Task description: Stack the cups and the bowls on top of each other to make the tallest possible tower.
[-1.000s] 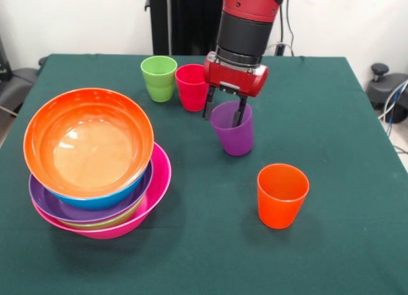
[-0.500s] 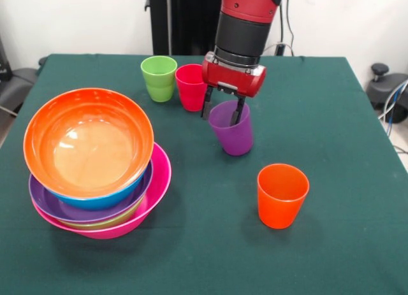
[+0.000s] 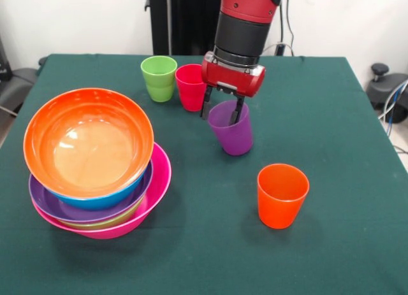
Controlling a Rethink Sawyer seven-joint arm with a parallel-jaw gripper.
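Four cups in sight, gripper open over purple cup rim

Gripper [image 3: 222, 111] hangs from the red and black arm [image 3: 245, 24], fingers straddling the left rim of the purple cup [image 3: 232, 130]: one finger [image 3: 207, 107] outside the wall, the other inside the mouth, not closed on the rim. Cup is tilted a little, its base near the green cloth; can't tell if the base touches or is just off it.

Red cup [image 3: 190, 86] sits just beside the gripper on the picture's left, partly hidden by the gripper body and the outer finger. Green cup [image 3: 159, 78] is beyond it, further left, touching or nearly touching the red one, can't tell which. Orange cup [image 3: 282, 195] stands upright nearer the camera and to the picture's right of the gripper, well apart from it.

Bowl stack [image 3: 95, 167] is well off to the picture's left and nearer the camera than the gripper. Orange bowl [image 3: 88, 140] on top, tilted toward the camera; under it only slivers of rim show: blue bowl [image 3: 102, 201], purple bowl [image 3: 70, 212], a thin green edge, then the pink bowl [image 3: 156, 180] as base. Insides of the lower bowls are hidden.

Table [image 3: 331, 116] is cut off at the picture's bottom and sides; arm is cut off at the top.
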